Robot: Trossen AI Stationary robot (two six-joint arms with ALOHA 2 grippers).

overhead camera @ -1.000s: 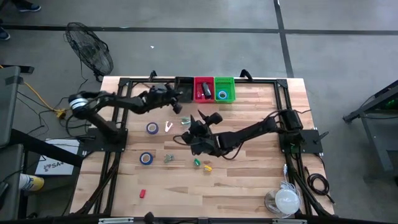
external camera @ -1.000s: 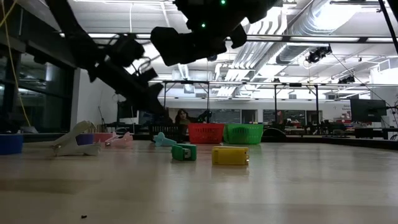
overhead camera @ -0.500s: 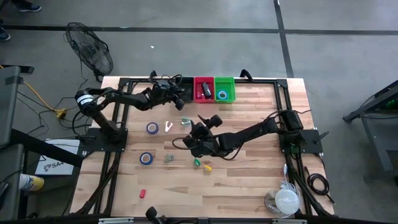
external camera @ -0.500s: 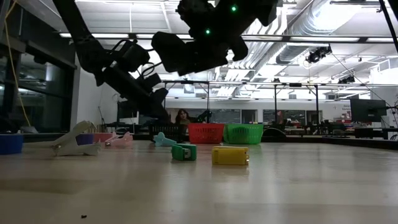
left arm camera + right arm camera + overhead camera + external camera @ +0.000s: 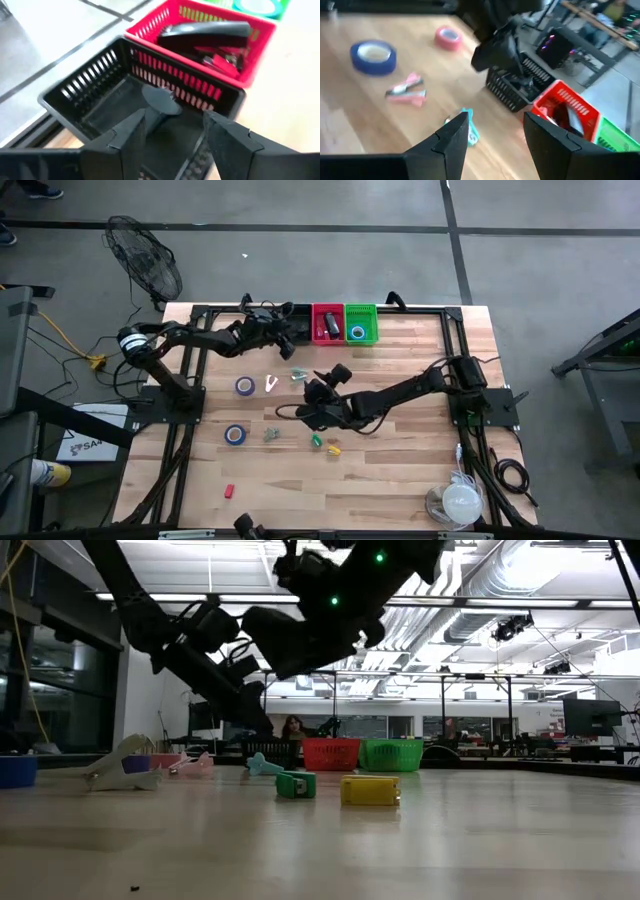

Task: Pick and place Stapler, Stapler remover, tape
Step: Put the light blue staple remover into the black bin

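stapler: a black stapler (image 5: 205, 31) is seen lying in the red basket (image 5: 260, 37), on top of red items; basket sits at the table's far edge (image 5: 326, 322).
tape: one roll (image 5: 357, 332) is held in the green basket (image 5: 361, 323) beside the red one; two blue rolls are left on the wood, one (image 5: 245, 385) near the left arm, one (image 5: 235, 434) closer to the front edge; a pink roll (image 5: 446, 37) is seen on the table in the right wrist view.
staple removers: a white one (image 5: 271, 384) beside the upper blue roll, a teal one (image 5: 298, 374) near it, a pink one (image 5: 408, 92) on the boards.
black basket (image 5: 100, 95): placed just left of the red basket, touching it; a dark item (image 5: 159, 100) lies inside.
left gripper (image 5: 172, 132): hung over the black basket, fingers spread, nothing pinched.
right gripper (image 5: 492, 132): held above mid-table near the teal remover, fingers spread, empty.
small staplers: green (image 5: 295, 784) and yellow (image 5: 370, 790), side by side on the table, apart.
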